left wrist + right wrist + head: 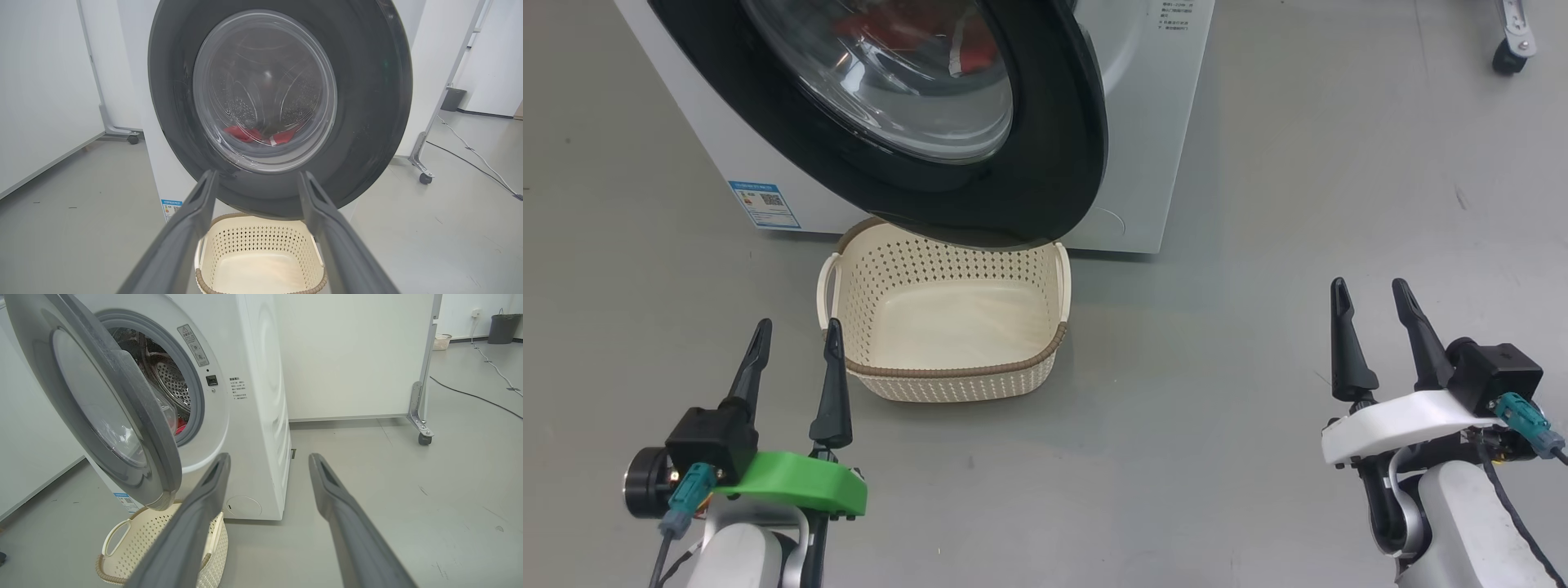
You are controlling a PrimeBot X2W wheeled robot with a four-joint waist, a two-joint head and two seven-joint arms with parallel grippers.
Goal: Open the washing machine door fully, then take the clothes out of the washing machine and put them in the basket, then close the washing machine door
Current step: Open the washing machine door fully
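Both wide and empty: left gripper (798,327) lower left, right gripper (1370,286) lower right; door (1054,147) ajar upper centre, red clothes (980,53) seen through it, basket (956,371) parked below, likely to catch them.

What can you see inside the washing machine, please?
Red clothes lie low in the perforated steel drum. The partly open door covers most of it, so how many pieces is hidden.

Lower left, left gripper (798,324), dark fingers (832,384), green mount (800,483), lower right, right gripper (1370,283), white mount (1388,420), teal plugs (686,487)
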